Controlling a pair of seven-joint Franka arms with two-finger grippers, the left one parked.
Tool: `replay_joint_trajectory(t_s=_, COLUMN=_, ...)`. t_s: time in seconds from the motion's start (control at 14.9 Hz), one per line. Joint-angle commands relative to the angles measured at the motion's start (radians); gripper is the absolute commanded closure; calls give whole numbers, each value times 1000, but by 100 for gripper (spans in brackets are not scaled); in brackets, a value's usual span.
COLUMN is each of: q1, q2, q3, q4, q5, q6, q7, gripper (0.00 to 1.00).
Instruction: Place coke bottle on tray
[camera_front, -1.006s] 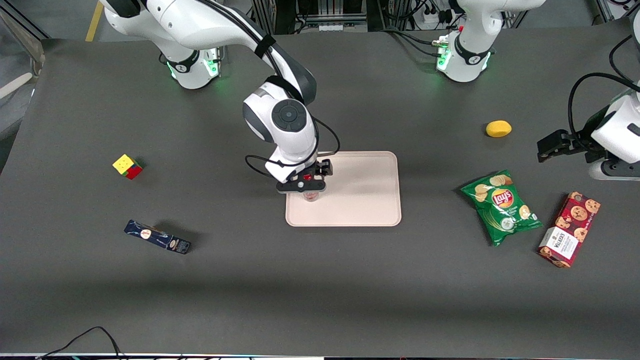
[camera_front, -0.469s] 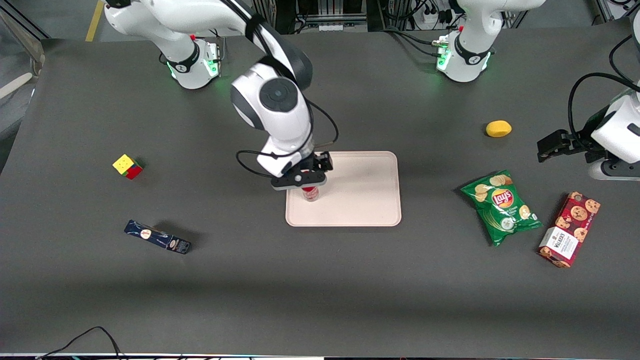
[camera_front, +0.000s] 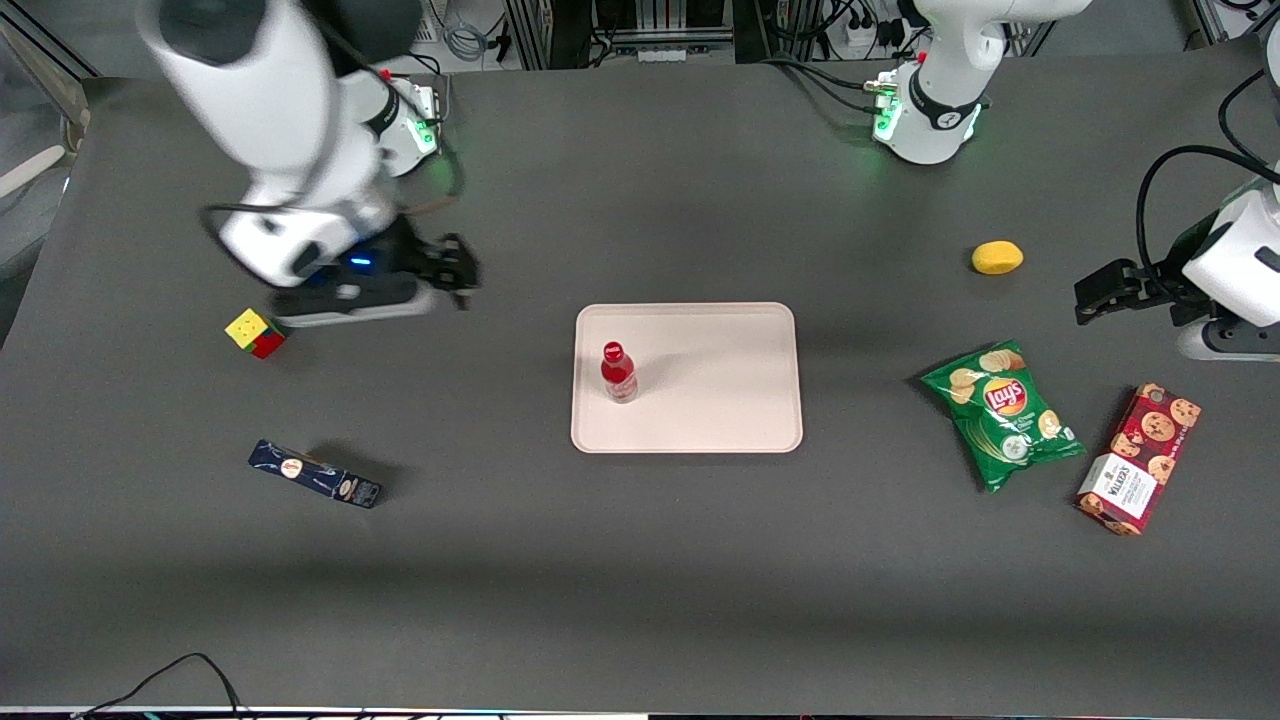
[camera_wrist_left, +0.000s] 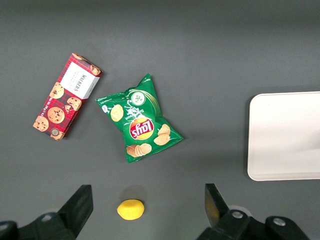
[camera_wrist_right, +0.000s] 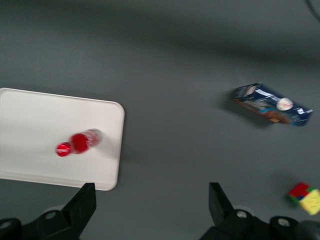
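Observation:
The coke bottle (camera_front: 618, 372) stands upright on the tray (camera_front: 720, 400), near the tray's edge toward the working arm's end. In the right wrist view the bottle (camera_wrist_right: 80, 142) shows from above on the tray (camera_wrist_right: 40, 115). My gripper (camera_front: 345, 300) is open and empty, raised high above the table, well away from the tray toward the working arm's end, near the cube. In the right wrist view the gripper (camera_wrist_right: 152, 210) has its two fingers wide apart over bare mat.
A colourful cube (camera_front: 255, 332) and a dark blue box (camera_front: 315, 474) lie toward the working arm's end. A lemon (camera_front: 997, 257), a green chips bag (camera_front: 1003, 412) and a cookie box (camera_front: 1138, 458) lie toward the parked arm's end.
My gripper let go of the coke bottle, leaving it upright on the tray, then rose and swung away toward the working arm's end of the table.

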Motion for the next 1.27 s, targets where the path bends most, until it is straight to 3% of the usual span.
replay_joint_trajectory(t_s=0.0, q1=-163, q2=-32, q3=20, q4=-28, q5=1, q6=-8, q7=-197, gripper=0)
replay_joint_trajectory(t_s=0.47, q1=-277, q2=-85, q3=-14, q4=-134, q5=8, q6=56, q7=-204, gripper=0)
replay_joint_trajectory(t_s=0.67, q1=-294, q2=-153, q3=-87, q4=-212, q5=77, q6=73, q7=-214, gripper=0)
replay_joint_trajectory(t_s=0.8, q1=-311, q2=-214, q3=-90, q4=-292, q5=62, q6=125, q7=-221, gripper=0)
replay_joint_trajectory(t_s=1.21, q1=-354, q2=-195, q3=-97, q4=-269, q5=61, q6=125, q7=-238, gripper=0)
